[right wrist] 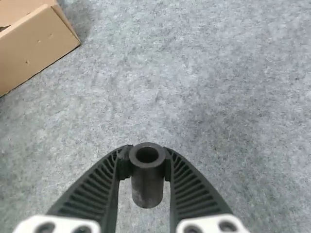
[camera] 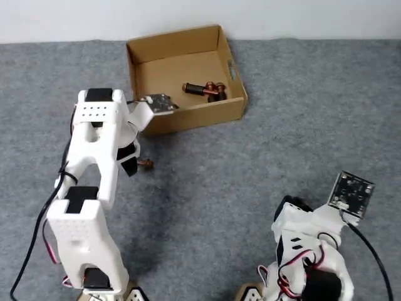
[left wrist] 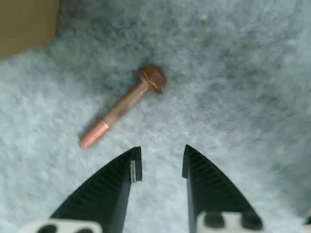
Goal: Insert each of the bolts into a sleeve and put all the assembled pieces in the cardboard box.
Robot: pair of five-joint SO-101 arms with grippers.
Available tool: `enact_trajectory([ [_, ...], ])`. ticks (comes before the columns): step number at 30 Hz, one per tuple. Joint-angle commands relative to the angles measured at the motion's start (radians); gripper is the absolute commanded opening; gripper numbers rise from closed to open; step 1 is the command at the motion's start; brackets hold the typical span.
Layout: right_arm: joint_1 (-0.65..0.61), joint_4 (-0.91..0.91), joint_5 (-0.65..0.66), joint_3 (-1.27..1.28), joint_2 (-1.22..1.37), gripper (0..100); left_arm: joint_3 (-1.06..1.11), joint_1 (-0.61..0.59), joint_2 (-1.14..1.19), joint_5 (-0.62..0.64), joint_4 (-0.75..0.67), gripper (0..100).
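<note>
Well, bolt (left wrist: 121, 108) lies apart frm box (left wrist: 24, 22) corner.

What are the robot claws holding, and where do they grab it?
The right gripper clamps the black sleeve by its sides. The left gripper is open, holding nothing.
</note>
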Motion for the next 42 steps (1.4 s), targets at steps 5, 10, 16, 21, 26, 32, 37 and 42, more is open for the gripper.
enact_trajectory([
  [5, -0.008, -0.025, -0.002, -0.008, -0.005, 0.8, -0.013, 0.003, 0.008, -0.117, -0.109, 15],
  [10, -0.008, -0.025, -0.002, -0.008, -0.005, 0.8, -0.010, 0.014, 0.035, -0.118, -0.169, 15],
  [16, -0.008, -0.025, -0.002, -0.002, -0.005, 0.8, -0.016, 0.063, 0.133, -0.147, -0.183, 15],
  [21, -0.008, -0.027, -0.002, 0.000, -0.005, 0.8, -0.093, 0.089, 0.206, -0.137, -0.172, 14],
  [26, -0.008, -0.027, -0.002, 0.000, -0.005, 0.8, -0.162, 0.092, 0.253, -0.086, -0.068, 1],
  [32, -0.007, -0.027, -0.002, 0.000, -0.010, 0.8, -0.196, 0.084, 0.222, -0.083, 0.103, 0],
  [37, -0.007, -0.027, -0.003, 0.000, -0.015, 0.8, -0.113, 0.091, 0.035, 0.015, 0.106, 0],
  [42, -0.010, -0.027, -0.002, -0.002, -0.015, 0.8, 0.108, 0.132, -0.293, 0.103, 0.104, 0],
])
